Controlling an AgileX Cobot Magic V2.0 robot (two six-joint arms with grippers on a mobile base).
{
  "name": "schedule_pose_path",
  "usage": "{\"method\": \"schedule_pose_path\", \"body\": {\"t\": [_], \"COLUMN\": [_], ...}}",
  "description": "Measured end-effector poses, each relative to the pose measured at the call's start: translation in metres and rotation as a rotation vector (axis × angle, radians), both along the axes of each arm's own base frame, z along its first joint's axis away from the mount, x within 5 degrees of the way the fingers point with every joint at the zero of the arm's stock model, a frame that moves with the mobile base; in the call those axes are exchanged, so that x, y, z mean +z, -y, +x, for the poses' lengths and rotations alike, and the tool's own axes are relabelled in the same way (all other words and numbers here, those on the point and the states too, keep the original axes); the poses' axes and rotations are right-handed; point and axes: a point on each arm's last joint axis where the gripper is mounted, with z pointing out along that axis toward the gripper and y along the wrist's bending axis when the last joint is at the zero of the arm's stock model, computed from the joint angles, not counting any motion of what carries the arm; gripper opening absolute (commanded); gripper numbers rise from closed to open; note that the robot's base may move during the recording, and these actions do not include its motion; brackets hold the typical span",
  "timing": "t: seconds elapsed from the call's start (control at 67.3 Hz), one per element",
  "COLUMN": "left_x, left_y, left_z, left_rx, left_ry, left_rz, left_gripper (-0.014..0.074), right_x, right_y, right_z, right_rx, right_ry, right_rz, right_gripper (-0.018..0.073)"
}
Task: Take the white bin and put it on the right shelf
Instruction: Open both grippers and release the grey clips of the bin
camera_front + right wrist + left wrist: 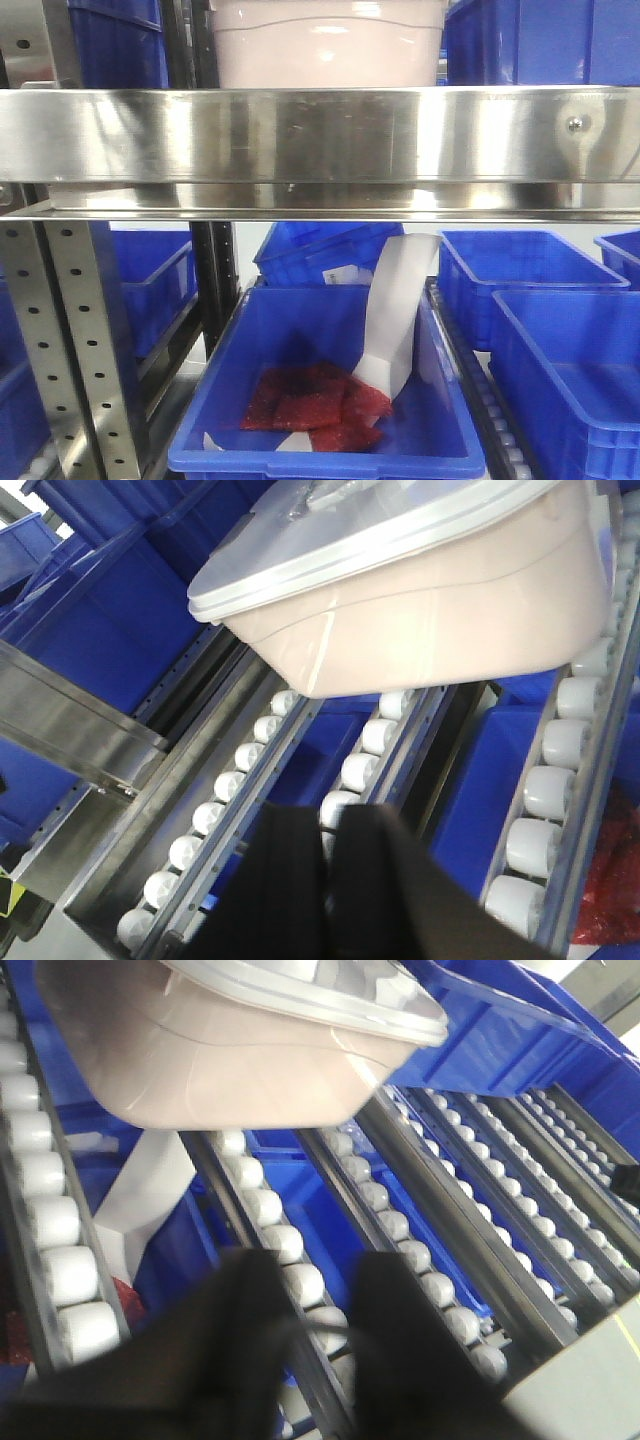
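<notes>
1. Location of the white bin point(330, 45): it rests on the white rollers point(545, 790) of the upper shelf point(320, 135), set back behind the shiny steel front rail. In the front view only its lower body shows above the rail, with blue bins point(540, 40) on either side.

2. Key relation: in both wrist views the bin lies ahead of and above the grippers, with bare rollers between. Neither gripper touches it. The bin's long axis appears to run across the roller tracks, though the tilted views make this uncertain.

3. Left gripper point(315, 1360): dark, blurred fingers stand apart with a gap between them, and nothing is held. The bin point(230, 1060) sits up and slightly left of it.

4. Right gripper point(325, 880): the fingers are near together with only a narrow slot showing, and nothing lies between them. I cannot tell whether it is released or clenched. The bin point(430, 610) sits up and to its right.

5. Nearer arm: neither looks clearly nearer, as both are apart from the tub by a run of rollers.

6. Appearance: translucent pinkish-white tub, glossy white lid with overhanging rim, rounded corners, a curved moulded line along the side. The walls look smooth and likely slippery.

7. Judgement: the bin appears not yet grabbed, so the task looks only at its start.
</notes>
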Motion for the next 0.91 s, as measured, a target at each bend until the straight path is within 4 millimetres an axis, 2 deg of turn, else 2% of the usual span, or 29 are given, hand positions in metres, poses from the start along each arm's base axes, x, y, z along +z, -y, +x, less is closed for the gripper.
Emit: {"method": "schedule_pose_path", "body": {"t": [0.327,0.55,0.683,0.787,0.861,0.906], "left_x": [0.011,0.062,0.081,0.078,0.068,0.055], "left_y": [-0.003,-0.022,-0.032,-0.04,-0.042,-0.039], "left_z": [0.0,-0.038,-0.054,-0.057,-0.059,-0.062], "left_rx": [0.074,0.349,0.488,0.596,0.652,0.657], "left_ry": [0.028,0.18,0.274,0.336,0.361,0.348], "left_rz": [-0.05,0.116,0.15,0.166,0.186,0.208], "left_gripper": [-0.0118,-0.0118,-0.0118,-0.0118,-0.0118,-0.0118], "right_x": [0.005,0.047,0.063,0.056,0.041,0.026], "right_y": [0.002,0.017,0.03,0.038,0.04,0.04], "right_z": [-0.002,-0.025,-0.037,-0.046,-0.053,-0.06], "right_rx": [-0.022,-0.224,-0.402,-0.499,-0.525,-0.525], "right_ry": [0.021,0.213,0.318,0.331,0.299,0.263], "right_rz": [-0.016,-0.15,-0.17,-0.189,-0.2,-0.218], "right_gripper": [0.003,0.003,0.003,0.003,0.003,0.003]}}
